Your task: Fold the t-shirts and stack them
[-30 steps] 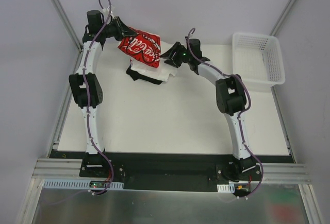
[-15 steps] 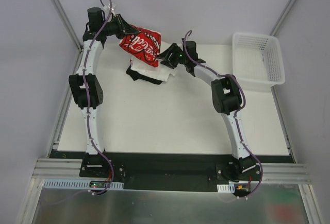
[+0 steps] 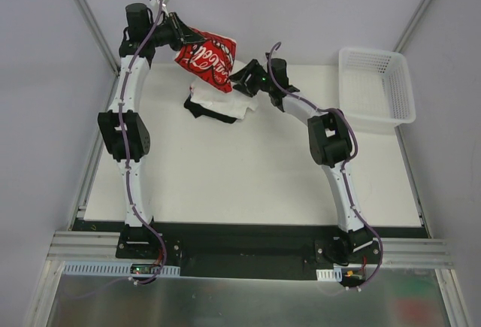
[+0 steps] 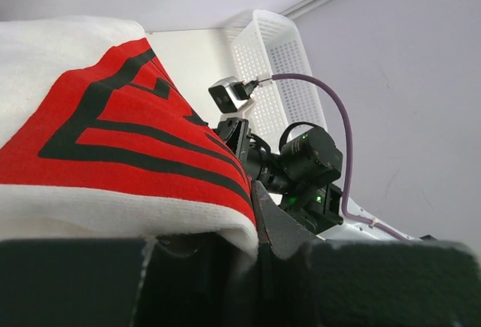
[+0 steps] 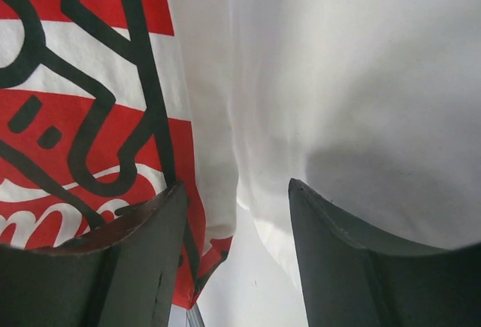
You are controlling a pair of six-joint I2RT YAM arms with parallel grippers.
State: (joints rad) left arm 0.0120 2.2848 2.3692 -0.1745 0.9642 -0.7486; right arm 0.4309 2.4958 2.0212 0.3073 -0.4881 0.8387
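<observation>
The left hand point(image 3: 186, 37) is clamped on one edge of the red t-shirt point(image 3: 210, 58), and in its own wrist view the cloth bunches out from between the dark fingers. The shirt hangs bunched and tilted in the air, its white lettering facing up, over the far edge of the pile of folded shirts. From the left wrist the shirt shows red panels with black lines and white bands. The right hand point(image 5: 233, 222) is just to the right of the pile's far corner, by the lower right edge of the hanging red t-shirt. Its fingers point(image 5: 135, 259) stand apart with nothing gripped between them. In that wrist view the printed red cloth lies to the left of the gap. White cloth fills the right side, and I cannot tell which shirt it belongs to. The pile itself lies on the tabletop point(image 3: 248, 177) toward the far side, a white t-shirt point(image 3: 225, 104) on top and a black t-shirt point(image 3: 197, 109) showing from under its left and near edges. A white mesh basket point(image 3: 409, 86) sits well to the right of the pile, at the far right corner of the tabletop.
</observation>
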